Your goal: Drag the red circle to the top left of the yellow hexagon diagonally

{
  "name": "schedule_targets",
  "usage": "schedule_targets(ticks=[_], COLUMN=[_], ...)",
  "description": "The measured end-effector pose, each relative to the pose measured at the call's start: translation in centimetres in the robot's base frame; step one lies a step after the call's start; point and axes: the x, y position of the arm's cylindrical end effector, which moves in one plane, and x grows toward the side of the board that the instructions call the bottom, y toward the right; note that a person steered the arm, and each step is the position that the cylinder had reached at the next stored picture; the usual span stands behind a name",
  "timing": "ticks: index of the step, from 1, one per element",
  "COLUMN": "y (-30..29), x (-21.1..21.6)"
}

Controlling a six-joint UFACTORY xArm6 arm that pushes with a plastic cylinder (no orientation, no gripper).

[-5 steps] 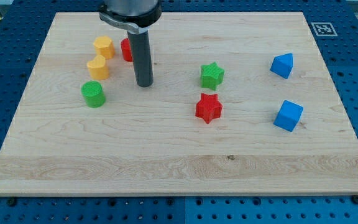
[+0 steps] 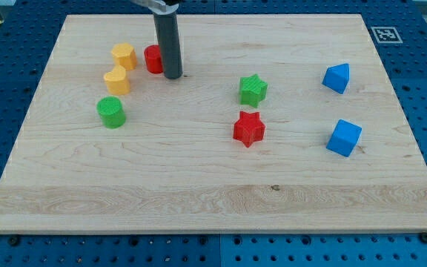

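The red circle (image 2: 153, 58) sits near the board's top left, just right of the yellow hexagon (image 2: 123, 55). My tip (image 2: 173, 76) stands right beside the red circle, on its right and slightly lower side, touching or nearly touching it. The rod hides part of the circle's right edge.
A second yellow block (image 2: 116, 80) lies below the hexagon, with a green circle (image 2: 111, 112) below that. A green star (image 2: 253, 90) and a red star (image 2: 248, 128) sit mid-board. Two blue blocks (image 2: 336, 77) (image 2: 344, 137) are at the right. The wooden board (image 2: 213, 200) ends close above the hexagon.
My tip has moved toward the view's top, from below the red circle to right beside it. The blocks have not moved.
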Motion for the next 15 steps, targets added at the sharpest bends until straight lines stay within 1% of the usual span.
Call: schedule_targets(ticks=[3, 5, 6, 7, 8, 9, 11, 13, 14, 15], y=[-1.7, -2.7, -0.9, 4.6, 7.5, 5.9, 0.3, -1.7, -3.8, -4.4], x=[-5.7, -7.3, -7.3, -5.6, -3.1, -0.8, 1.3, 1.5, 1.4, 0.1])
